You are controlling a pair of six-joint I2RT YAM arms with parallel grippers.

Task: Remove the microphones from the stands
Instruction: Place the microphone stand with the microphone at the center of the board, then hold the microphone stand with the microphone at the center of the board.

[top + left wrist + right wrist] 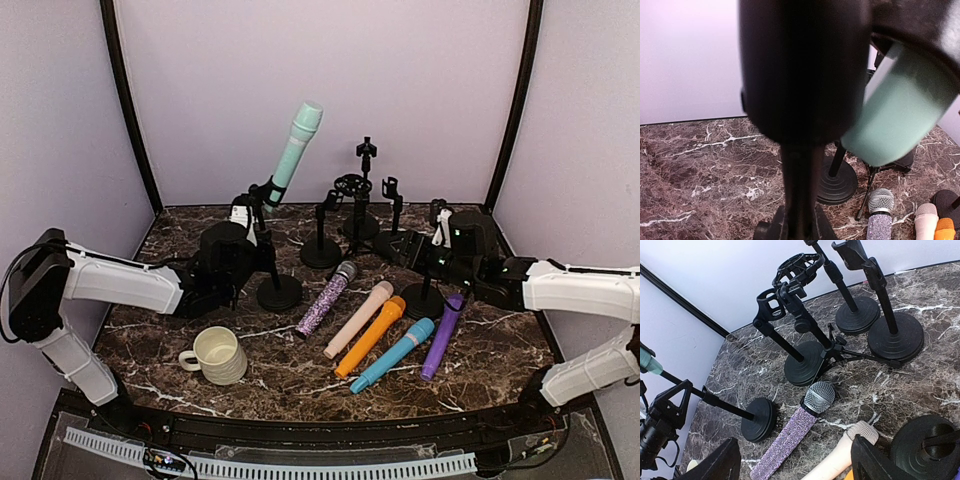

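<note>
The mic [296, 148] sits in the clip [268, 190] of the left stand [279, 292], its long axis tilting up and away to the right. The left gripper [250, 218] is clamped narrow on that stand's post just below the clip. The right gripper [424, 252], jaws wide and empty, hangs well apart to the right. It would likely have to travel left and up to take the mic's body.

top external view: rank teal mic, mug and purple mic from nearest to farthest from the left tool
1. teal microphone, just above the left tool, on the stand
2. mug, nearer the arm bases
3. purple microphone, far over on the right
</note>
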